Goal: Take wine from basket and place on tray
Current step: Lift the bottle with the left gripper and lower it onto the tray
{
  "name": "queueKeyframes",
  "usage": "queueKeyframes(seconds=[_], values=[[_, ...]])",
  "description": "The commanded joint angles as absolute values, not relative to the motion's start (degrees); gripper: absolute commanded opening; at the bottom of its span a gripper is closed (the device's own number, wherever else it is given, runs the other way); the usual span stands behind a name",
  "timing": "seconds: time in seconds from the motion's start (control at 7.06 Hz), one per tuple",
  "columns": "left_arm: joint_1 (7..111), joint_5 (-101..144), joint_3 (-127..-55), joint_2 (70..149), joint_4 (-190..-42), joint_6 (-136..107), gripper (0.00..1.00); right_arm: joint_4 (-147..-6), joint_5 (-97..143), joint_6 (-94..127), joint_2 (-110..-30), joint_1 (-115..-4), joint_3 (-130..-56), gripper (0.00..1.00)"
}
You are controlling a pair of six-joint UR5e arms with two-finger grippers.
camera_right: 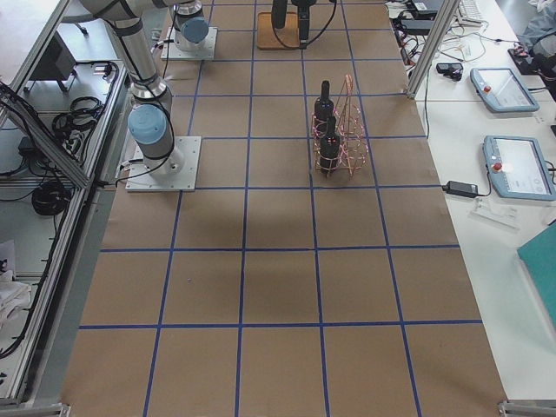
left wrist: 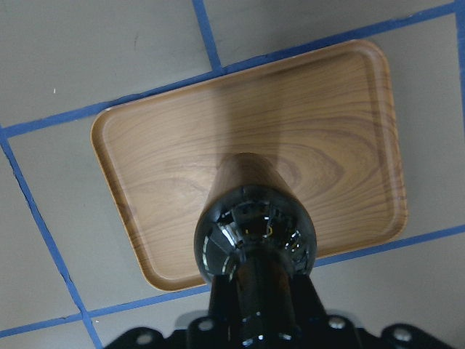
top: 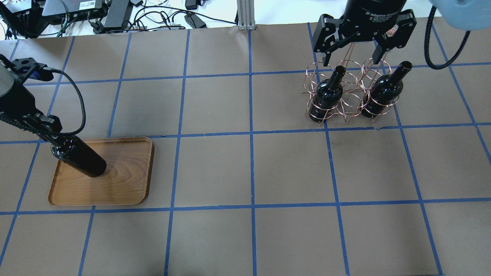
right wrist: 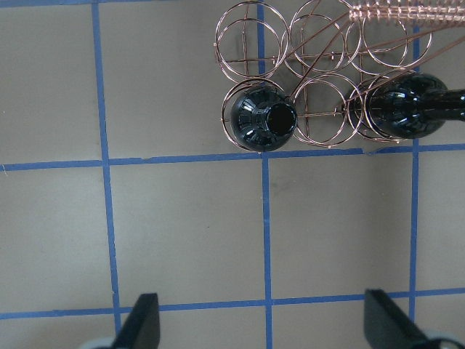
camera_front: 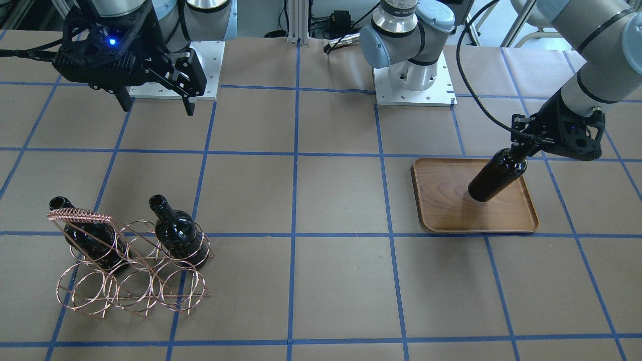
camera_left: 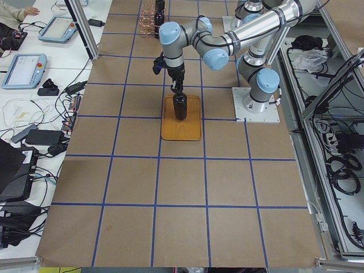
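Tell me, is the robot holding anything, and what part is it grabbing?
The left hand grips a wine bottle by its neck. The right hand holds nothing.

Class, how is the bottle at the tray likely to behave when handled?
The bottle looks like glossy glass, so probably slippery and breakable. Tall and narrow, it may tip easily. Round-bodied, it would likely roll if toppled.

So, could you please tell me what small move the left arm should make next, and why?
Probably lower the bottle straight down until its base sits on the tray. The left gripper is shut on its neck, the bottle hangs upright over the tray's middle, and I cannot tell whether the base touches the wood yet.
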State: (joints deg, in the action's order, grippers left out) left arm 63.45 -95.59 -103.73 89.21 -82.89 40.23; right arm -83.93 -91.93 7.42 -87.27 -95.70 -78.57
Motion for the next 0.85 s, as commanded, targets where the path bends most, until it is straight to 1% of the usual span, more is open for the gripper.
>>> queueKeyframes(seconds=[0.0, 0.43, 0.57, 0.71], values=[[62.75, -95.54, -103.89, 90.26, -82.97, 40.43, 0.0, -83.94, -91.93, 7.38, -87.28, -95.63, -78.57, 1.0], [62.93, -93.96, -103.8, 90.79, -83.06, 40.34, 0.0, -83.94, -91.93, 7.38, -87.28, -95.63, -78.57, 1.0], [62.93, -94.13, -103.8, 90.88, -83.06, 40.34, 0.25, -83.94, -91.93, 7.38, -87.36, -95.71, -78.57, 1.0], [62.84, -94.48, -103.71, 90.88, -83.06, 40.34, 0.74, -83.94, -91.93, 7.38, -87.28, -95.63, -78.57, 1.0]])
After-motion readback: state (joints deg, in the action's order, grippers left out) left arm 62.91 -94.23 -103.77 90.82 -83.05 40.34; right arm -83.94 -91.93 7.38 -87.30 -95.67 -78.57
